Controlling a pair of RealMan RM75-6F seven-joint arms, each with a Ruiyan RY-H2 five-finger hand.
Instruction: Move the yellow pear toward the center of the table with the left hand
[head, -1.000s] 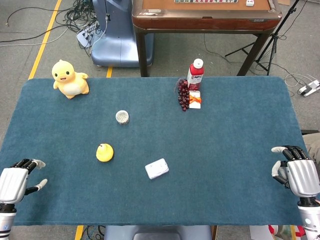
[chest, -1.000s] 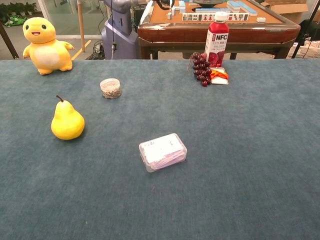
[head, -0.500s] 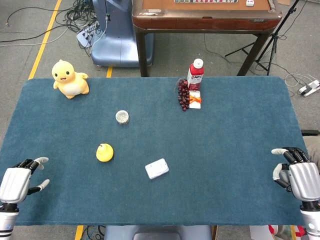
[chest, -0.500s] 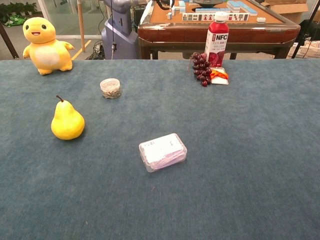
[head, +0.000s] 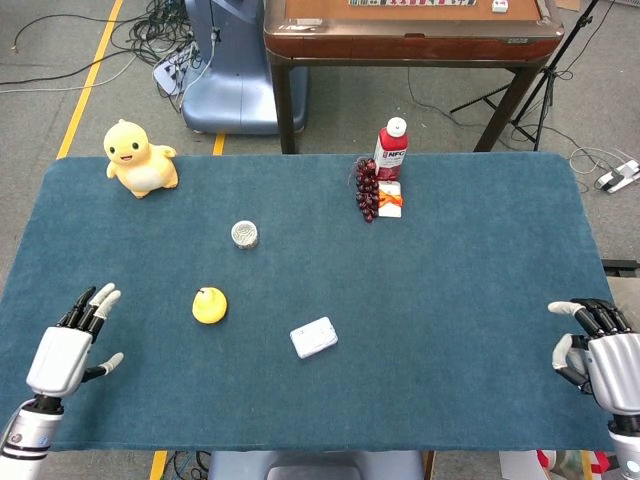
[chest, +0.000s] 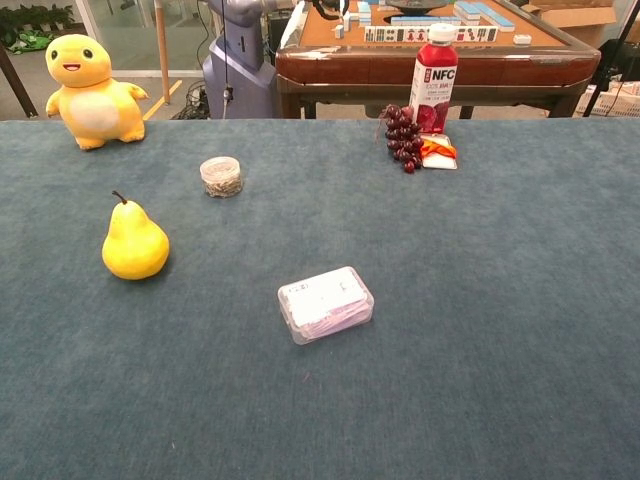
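Well right of the empty left hand (head: 62, 355), the yellow pear (head: 209, 305).

Duck toy (head: 140, 158), jar (head: 244, 234), grapes (head: 367, 188), bottle (head: 391, 148), box (head: 314, 337)

Grey carpet floor (head: 80, 110) lies beyond the blue-covered bench (head: 470, 260), crossed by a yellow line (head: 90, 75) and loose black cables (head: 165, 25). A brown wooden table (head: 410, 35) stands just behind, beside a blue-grey machine base (head: 225, 85) and a black tripod (head: 540, 70).
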